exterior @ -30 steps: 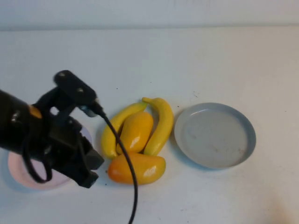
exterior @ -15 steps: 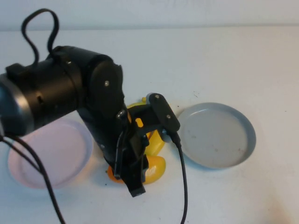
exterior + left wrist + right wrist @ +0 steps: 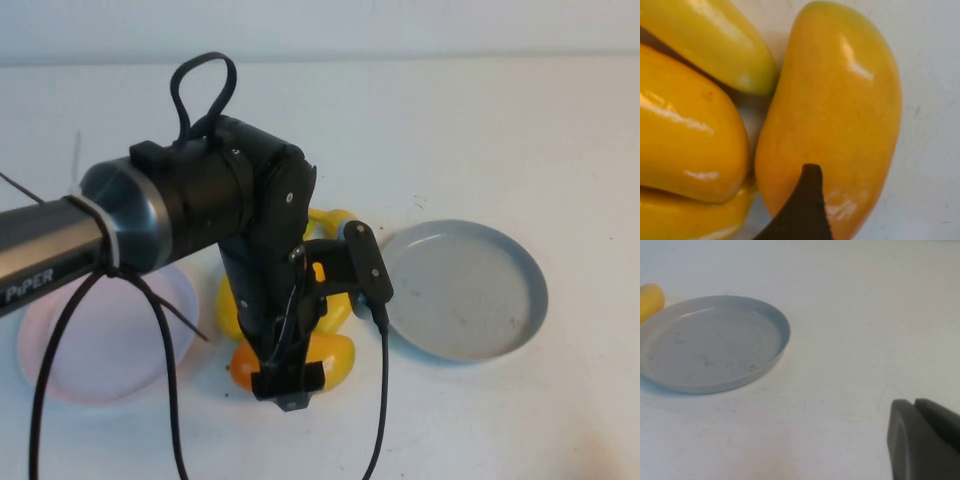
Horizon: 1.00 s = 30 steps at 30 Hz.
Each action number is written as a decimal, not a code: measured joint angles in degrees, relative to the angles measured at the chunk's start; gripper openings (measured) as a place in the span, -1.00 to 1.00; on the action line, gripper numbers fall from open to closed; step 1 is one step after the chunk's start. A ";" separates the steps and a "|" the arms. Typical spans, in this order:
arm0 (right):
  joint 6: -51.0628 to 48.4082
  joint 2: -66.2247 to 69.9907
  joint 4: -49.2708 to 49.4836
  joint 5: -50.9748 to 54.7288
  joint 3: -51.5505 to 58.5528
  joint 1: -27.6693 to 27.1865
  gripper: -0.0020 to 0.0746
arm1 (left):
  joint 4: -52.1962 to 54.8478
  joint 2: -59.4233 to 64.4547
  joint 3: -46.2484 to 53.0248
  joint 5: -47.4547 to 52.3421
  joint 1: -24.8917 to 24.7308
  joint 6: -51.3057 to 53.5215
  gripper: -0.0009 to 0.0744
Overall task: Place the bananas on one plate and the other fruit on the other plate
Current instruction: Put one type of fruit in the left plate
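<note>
Two bananas (image 3: 226, 306) and two mangoes lie in a pile between the empty pink plate (image 3: 100, 345) and the empty grey-blue plate (image 3: 462, 290). My left arm covers most of the pile. My left gripper (image 3: 286, 386) hangs open over the front mango (image 3: 338, 360), holding nothing. In the left wrist view one dark finger (image 3: 804, 210) shows over that mango (image 3: 840, 110), beside the second mango (image 3: 685, 130) and a banana end (image 3: 715, 45). My right gripper (image 3: 914, 407) is shut and empty, low over bare table to the right of the grey plate (image 3: 710, 345).
A black cable (image 3: 380, 400) hangs from the left wrist camera across the table in front of the grey plate. White table lies behind the fruit and plates.
My left arm has swung from over the pink plate to over the fruit pile. Its gripper has opened above the front mango. The fruit and plates have not moved.
</note>
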 joint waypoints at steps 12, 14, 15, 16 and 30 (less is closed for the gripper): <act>0.00 0.00 0.00 0.00 0.00 0.00 -0.99 | 0.68 3.82 0.00 -4.12 0.00 1.06 0.75; 0.00 0.00 0.00 0.00 0.00 0.00 -0.99 | 0.68 4.51 0.00 -4.12 0.00 1.14 0.75; 0.00 0.00 0.00 0.00 0.00 0.00 -0.99 | 0.68 4.85 0.00 -4.12 0.00 1.14 0.75; 0.00 0.00 0.00 0.00 0.00 0.00 -0.99 | 0.68 5.13 0.00 -4.12 0.00 1.14 0.75; 0.00 0.00 0.00 0.00 0.00 0.00 -0.99 | -0.50 6.00 -0.12 -3.01 0.00 0.08 0.46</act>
